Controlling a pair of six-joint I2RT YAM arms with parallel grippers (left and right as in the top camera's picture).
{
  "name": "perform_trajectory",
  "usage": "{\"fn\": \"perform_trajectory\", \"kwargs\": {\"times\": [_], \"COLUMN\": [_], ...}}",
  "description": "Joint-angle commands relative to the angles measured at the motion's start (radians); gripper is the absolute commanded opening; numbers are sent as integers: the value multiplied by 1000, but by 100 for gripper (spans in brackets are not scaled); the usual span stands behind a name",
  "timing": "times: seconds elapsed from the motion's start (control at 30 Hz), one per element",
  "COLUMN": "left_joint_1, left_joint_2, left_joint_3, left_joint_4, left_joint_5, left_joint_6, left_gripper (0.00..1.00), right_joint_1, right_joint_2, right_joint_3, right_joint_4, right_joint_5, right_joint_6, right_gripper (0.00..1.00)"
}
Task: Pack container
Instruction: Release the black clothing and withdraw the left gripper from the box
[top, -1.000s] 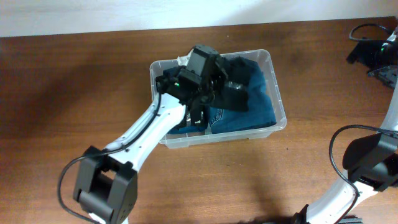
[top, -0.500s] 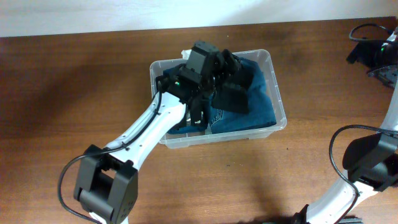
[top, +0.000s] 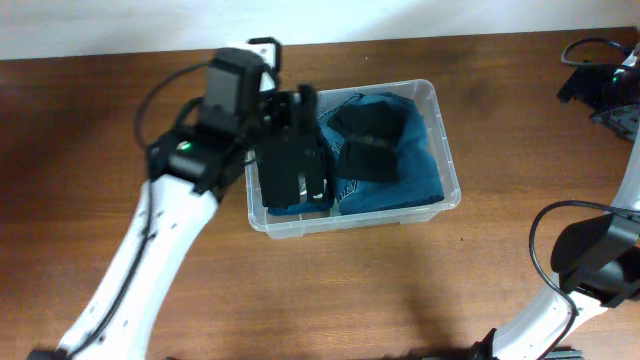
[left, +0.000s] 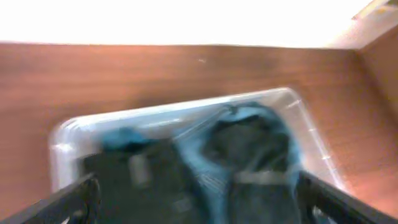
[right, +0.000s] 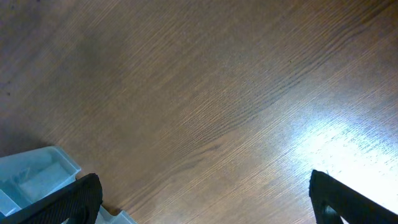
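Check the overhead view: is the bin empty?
No, the bin holds a blue cloth with black cloth lying on it.

Brown wood-grain table, clear plastic container standing on it, toward the far edge

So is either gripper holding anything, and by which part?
Nothing is held. The left gripper hangs open above the container with nothing in it; the right gripper is open over the table.
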Motion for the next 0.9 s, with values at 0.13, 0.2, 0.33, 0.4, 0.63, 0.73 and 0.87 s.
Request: {"fn": "perform_trajectory", "kwargs": {"times": [0.13,0.2,0.33,0.4,0.63,0.73,0.87], "left_joint_1": [8,8,8,11,64,113,222], "left_joint_2": [-207,-251,-320,-341,-377,-392,-463], "left_joint_3": [15,15,14,14,10,-21,-155], "left_joint_4": [-249,-323,-531,-660,-859,-850,-649], "left_joint_5": [-295,-331,-416,-415,-456,-438,-417], "left_joint_6": [350,387,418,418,418,418,422], "left_gripper": [99,99,99,99,99,99,99], "right_joint_1": [-4,-4,-4,-4,-4,-4,-4], "right_joint_2": [0,0,0,0,0,0,0], "right_joint_3": [-3,-3,-3,-3,-3,-3,-3], "right_joint_4": [0,0,0,0,0,0,0], "right_joint_5": [5,5,5,5,5,5,5], "right_joint_6": [8,8,8,8,8,8,8], "right_gripper": [98,98,98,98,98,99,99]}}
